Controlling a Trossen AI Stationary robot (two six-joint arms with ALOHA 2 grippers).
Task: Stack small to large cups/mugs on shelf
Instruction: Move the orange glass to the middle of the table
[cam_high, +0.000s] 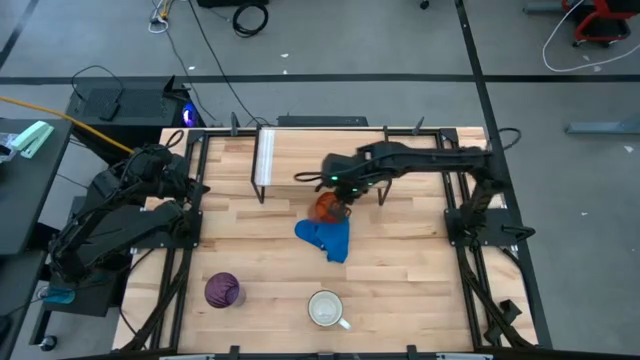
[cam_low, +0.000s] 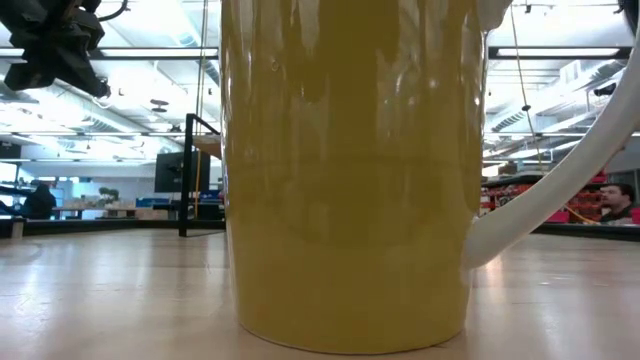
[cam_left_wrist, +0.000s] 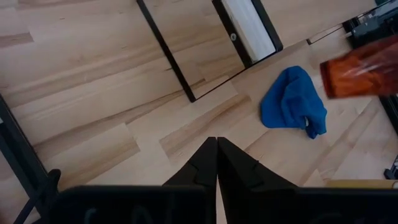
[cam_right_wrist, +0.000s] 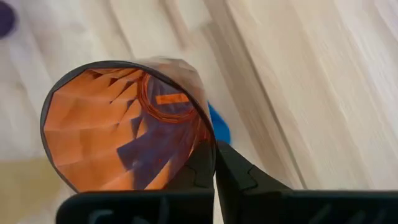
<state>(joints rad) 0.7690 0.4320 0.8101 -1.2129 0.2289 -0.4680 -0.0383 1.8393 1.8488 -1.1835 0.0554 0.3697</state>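
The right claw (cam_high: 334, 203) is clamped on the orange cup (cam_high: 327, 207), held over the blue cloth (cam_high: 327, 238) at mid-desk. The shelf (cam_high: 300, 150) stands near the desk's (cam_high: 400, 270) far edge. The purple tumbler (cam_high: 222, 290) and yellow mug (cam_high: 326, 309) sit near the front edge. The left claw (cam_left_wrist: 216, 163), pressed together, waits at the left side.

Robotics lab or workshop: butcher-block table (cam_high: 400, 265) in a black metal frame (cam_high: 470, 235) on grey concrete floor, loose cables (cam_high: 250, 15) at 12 o'clock, open-plan hall with ceiling strip lights (cam_low: 150, 55) beyond, person (cam_low: 620, 205) at 3 o'clock.
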